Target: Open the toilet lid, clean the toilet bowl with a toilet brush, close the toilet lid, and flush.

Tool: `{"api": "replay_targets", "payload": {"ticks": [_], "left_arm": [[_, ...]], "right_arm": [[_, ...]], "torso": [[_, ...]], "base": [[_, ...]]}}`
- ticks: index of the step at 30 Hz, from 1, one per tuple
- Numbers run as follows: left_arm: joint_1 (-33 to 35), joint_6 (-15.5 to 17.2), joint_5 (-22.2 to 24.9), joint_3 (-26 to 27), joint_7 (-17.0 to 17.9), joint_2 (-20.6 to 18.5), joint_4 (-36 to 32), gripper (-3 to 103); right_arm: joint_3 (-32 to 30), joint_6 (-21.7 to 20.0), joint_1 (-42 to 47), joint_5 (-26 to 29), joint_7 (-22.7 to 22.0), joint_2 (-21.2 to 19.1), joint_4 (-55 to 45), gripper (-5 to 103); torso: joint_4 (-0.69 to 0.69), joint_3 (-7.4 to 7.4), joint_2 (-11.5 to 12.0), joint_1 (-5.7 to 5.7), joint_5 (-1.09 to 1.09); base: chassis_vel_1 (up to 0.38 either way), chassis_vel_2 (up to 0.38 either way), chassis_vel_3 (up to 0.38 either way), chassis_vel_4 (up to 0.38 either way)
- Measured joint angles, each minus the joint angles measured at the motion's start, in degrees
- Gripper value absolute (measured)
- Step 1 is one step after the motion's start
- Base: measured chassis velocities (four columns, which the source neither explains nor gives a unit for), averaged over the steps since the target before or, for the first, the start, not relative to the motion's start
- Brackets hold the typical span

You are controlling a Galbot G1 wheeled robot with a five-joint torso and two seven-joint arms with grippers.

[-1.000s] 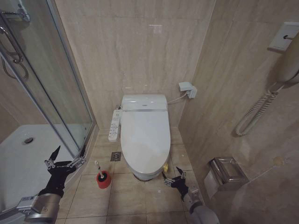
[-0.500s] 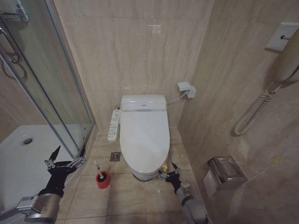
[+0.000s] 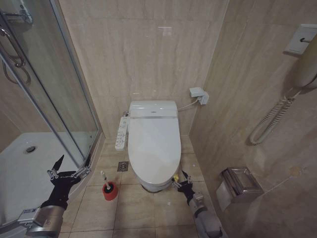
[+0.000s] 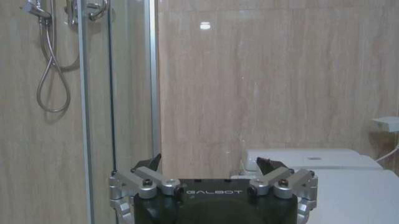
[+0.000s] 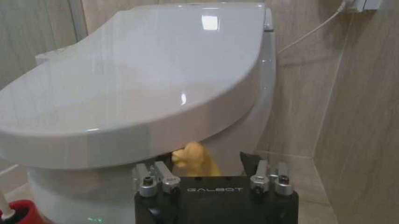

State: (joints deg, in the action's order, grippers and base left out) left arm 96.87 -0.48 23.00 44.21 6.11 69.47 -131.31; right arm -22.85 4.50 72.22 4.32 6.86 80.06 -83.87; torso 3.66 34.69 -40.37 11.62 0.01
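Since a second ago the right pincer (image 3: 179, 181) has advanced from the floor tiles toward the front rim of the toilet and now sits right at the small yellow ribbon (image 3: 175, 177) on the front right edge of the toilet lid (image 3: 153, 148). Lid is down, closed flat over the toilet bowl (image 3: 154, 187), glossy white, long axis running from the back wall toward the robot. From the right wrist view the ribbon (image 5: 194, 158) hangs just under the lid's (image 5: 137, 88) edge, between the two fingers of the right pincer (image 5: 213, 164); fingers are apart with the ribbon in the gap, contact cannot be confirmed. White side button panel (image 3: 121, 133) is mounted along the bowl's left side. Toilet brush (image 3: 105, 179) stands in its red holder (image 3: 109, 191) on the floor tiles, left of the bowl's front and near the shower door (image 3: 47, 84); a corner of the red holder (image 5: 18, 212) also appears in the right wrist view. Left pincer (image 3: 67, 172) hangs low on the left, beside the shower door frame, well apart from the toilet, fingers spread wide and holding nothing; in the left wrist view the left pincer (image 4: 212, 169) faces the tiled back wall. Paper holder (image 3: 241, 183) on the right wall.
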Motion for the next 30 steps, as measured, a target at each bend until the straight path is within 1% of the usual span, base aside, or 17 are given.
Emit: {"api": "replay_targets", "payload": {"ticks": [2,4,5,6,7,9,10,13,14,19,20,27,28,30], "left_arm": [[0.0,0.0,0.0,0.0,0.0,0.0,0.0,100],[0.0,0.0,0.0,0.0,0.0,0.0,0.0,100],[0.0,0.0,0.0,0.0,0.0,0.0,0.0,100],[0.0,0.0,0.0,0.0,0.0,0.0,0.0,100],[0.0,0.0,0.0,0.0,0.0,0.0,0.0,100],[0.0,0.0,0.0,0.0,0.0,0.0,0.0,100],[0.0,0.0,0.0,0.0,0.0,0.0,0.0,100],[0.0,0.0,0.0,0.0,0.0,0.0,0.0,100],[0.0,0.0,0.0,0.0,0.0,0.0,0.0,100],[0.0,0.0,0.0,0.0,0.0,0.0,0.0,100],[0.0,0.0,0.0,0.0,0.0,0.0,0.0,100],[0.0,0.0,0.0,0.0,0.0,0.0,0.0,100],[0.0,0.0,0.0,0.0,0.0,0.0,0.0,100],[0.0,0.0,0.0,0.0,0.0,0.0,0.0,100]], "right_arm": [[-0.3,0.1,0.2,0.0,-0.1,-0.2,-0.1,78],[-0.5,-0.2,0.6,-0.1,-0.1,-0.4,0.1,78],[-0.5,-0.1,0.7,-0.1,0.0,-0.3,0.1,78],[-0.7,0.1,0.8,-0.1,0.0,-0.4,-0.2,55],[-0.8,0.3,1.0,-0.1,0.0,-0.4,-0.2,55],[-0.8,0.4,1.2,-0.1,0.0,-0.3,-0.3,55],[-0.8,0.6,1.3,-0.1,0.0,-0.3,-0.3,55],[-0.8,0.9,1.5,-0.1,0.0,-0.1,-0.4,55],[-0.8,1.1,1.7,0.0,0.0,-0.1,-0.5,28],[-0.9,1.4,2.0,0.2,0.0,-0.1,-1.1,28],[-1.0,1.5,2.1,0.3,0.0,-0.1,-1.3,3],[-2.1,1.6,2.5,2.3,-1.5,-0.2,-3.1,3],[-2.5,1.6,2.6,3.0,-1.9,-0.3,-3.8,0],[-2.8,1.6,2.7,3.7,-2.0,-0.4,-4.3,0]], "torso": [[0.02,0.0,0.0,0.0,-0.02],[0.02,0.04,0.0,0.01,-0.04],[0.02,0.04,0.0,0.04,0.07],[0.0,0.02,0.0,0.02,0.03],[0.0,0.02,0.0,0.02,-0.04],[0.01,0.03,0.0,0.03,-0.02],[0.0,0.02,0.0,0.02,0.01],[0.0,0.01,0.0,0.02,-0.02],[0.01,0.01,0.0,0.02,-0.01],[0.01,0.0,0.0,0.01,-0.01],[0.0,0.0,0.0,0.01,-0.01],[0.0,0.0,0.0,0.0,0.0],[-0.01,0.0,0.0,0.0,0.0],[-0.01,0.0,0.0,0.0,0.0]], "base": [[0.0,0.0,0.0,0.0],[0.0,0.0,0.0,0.0],[0.0,0.0,0.0,0.0],[0.0,0.0,0.0,0.0],[0.0,0.0,0.0,0.0],[0.0,0.0,0.0,0.0],[0.0,0.0,0.0,0.0],[0.0,0.0,0.0,0.0],[0.0,0.0,0.0,0.0],[0.0,0.0,0.0,0.0],[0.0,0.0,0.0,0.0],[0.0,0.0,0.0,0.0],[0.0,0.0,0.0,0.0],[0.0,0.0,0.0,0.0]]}}
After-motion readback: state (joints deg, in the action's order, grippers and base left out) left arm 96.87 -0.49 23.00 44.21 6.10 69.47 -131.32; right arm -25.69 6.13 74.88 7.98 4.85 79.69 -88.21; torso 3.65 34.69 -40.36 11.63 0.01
